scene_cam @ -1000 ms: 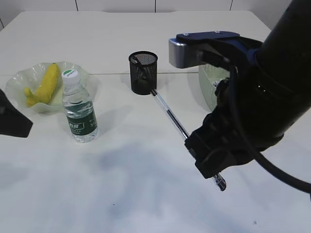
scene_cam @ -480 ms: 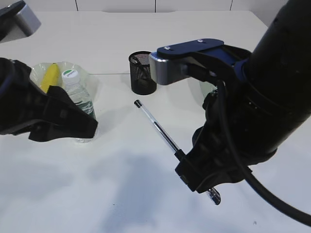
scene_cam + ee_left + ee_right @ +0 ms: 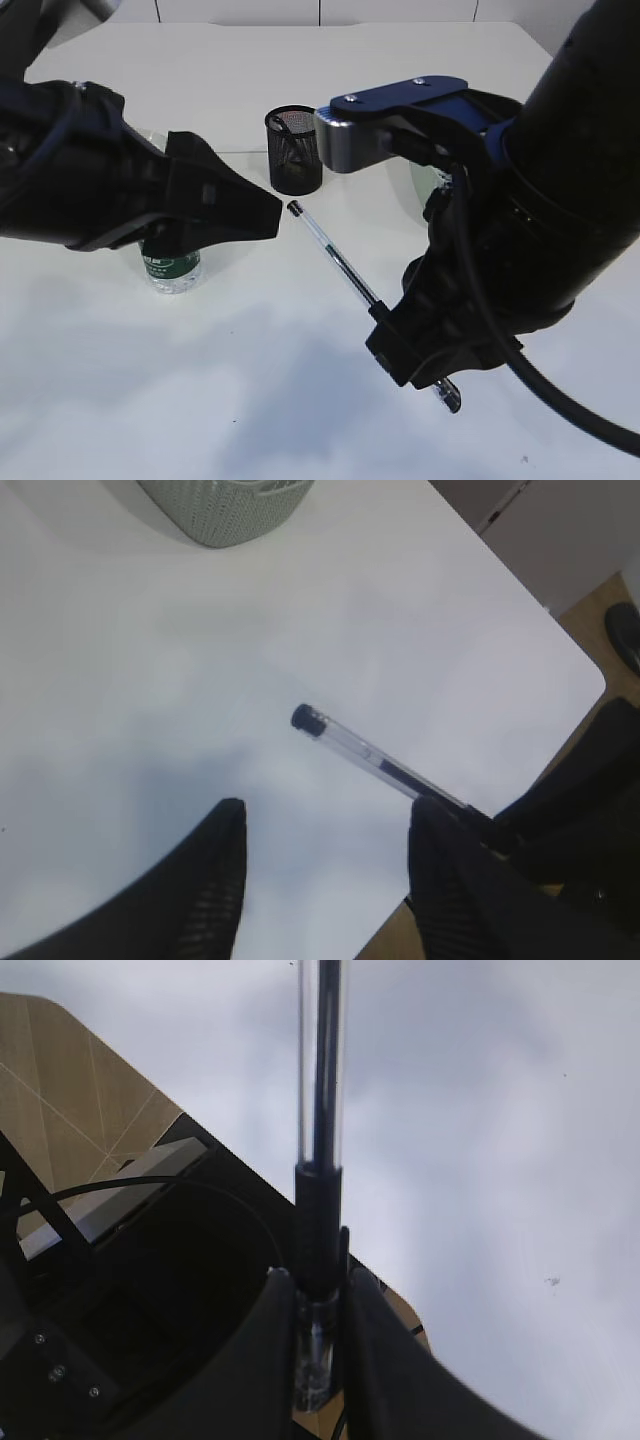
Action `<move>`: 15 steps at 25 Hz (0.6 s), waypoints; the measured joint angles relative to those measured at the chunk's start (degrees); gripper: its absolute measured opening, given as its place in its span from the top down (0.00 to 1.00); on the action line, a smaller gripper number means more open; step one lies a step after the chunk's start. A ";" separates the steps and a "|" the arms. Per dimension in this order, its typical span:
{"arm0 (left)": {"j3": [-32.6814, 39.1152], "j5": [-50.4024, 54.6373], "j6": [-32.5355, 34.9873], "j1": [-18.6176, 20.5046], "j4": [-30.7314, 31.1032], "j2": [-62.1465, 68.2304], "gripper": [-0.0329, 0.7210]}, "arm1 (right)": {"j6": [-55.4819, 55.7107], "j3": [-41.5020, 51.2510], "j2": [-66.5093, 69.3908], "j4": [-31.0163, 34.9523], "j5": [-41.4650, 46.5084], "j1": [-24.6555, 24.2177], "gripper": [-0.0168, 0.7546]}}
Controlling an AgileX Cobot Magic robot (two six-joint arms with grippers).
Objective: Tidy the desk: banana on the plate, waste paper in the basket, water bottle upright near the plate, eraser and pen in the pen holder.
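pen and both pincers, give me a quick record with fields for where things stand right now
pen: clear barrel, dark cap end free in the air, angled toward the pen holder
right pincer: shut on the pen near its grip end
left pincer: open, empty, fingers either side of the pen's cap end but apart from it
pen holder: black mesh cup, upright behind the pen
water bottle: upright, partly hidden by the left arm
basket: pale green, top edge of left wrist view
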 joint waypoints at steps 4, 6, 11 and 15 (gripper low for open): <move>0.00 -1.98 0.00 0.00 -3.41 1.63 0.47 | 0.36 0.00 0.00 -0.03 0.00 0.00 0.90; 0.00 -3.40 0.00 0.00 -6.05 3.20 0.47 | 0.46 -0.46 0.00 -0.03 0.00 0.00 0.90; 0.10 -6.46 -0.04 0.00 -11.05 5.60 0.47 | 0.78 -3.70 0.00 -0.13 0.00 0.00 0.90; 0.10 -11.04 -0.04 0.00 -15.08 5.65 0.47 | 0.88 -4.28 0.00 -0.51 0.10 0.00 0.90</move>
